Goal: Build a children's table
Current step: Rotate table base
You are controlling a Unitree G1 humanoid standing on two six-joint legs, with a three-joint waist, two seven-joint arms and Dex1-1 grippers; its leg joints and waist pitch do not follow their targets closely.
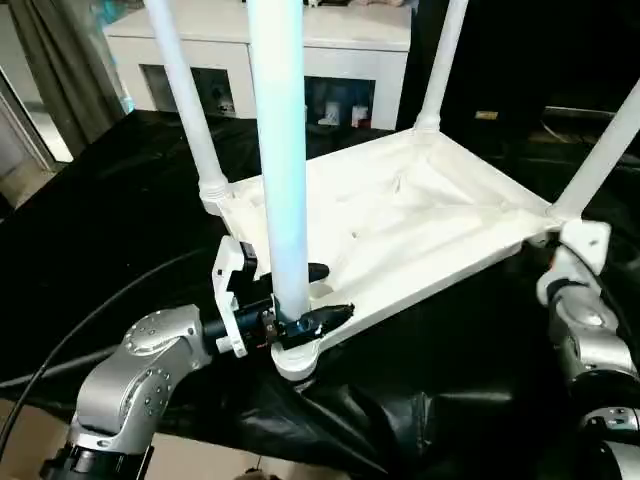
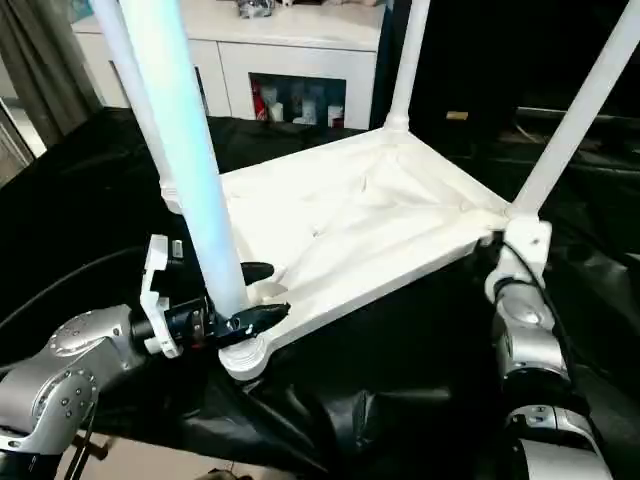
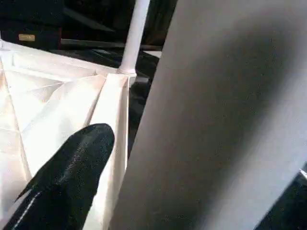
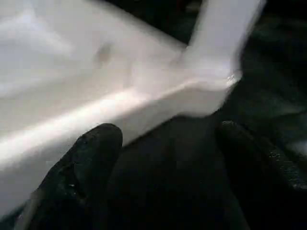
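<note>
Where left hand straddles: leg.

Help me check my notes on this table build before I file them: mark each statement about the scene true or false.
1. All four legs stand in the tabletop's corner sockets. True.
2. The tabletop lies right side up. False: its underside faces up and the legs rise from it.
3. The left gripper's fingers straddle the nearest leg just above its socket. True.
4. The table sits on bare wood. False: it rests on a black cloth.
5. A white cabinet stands behind. True.
</note>
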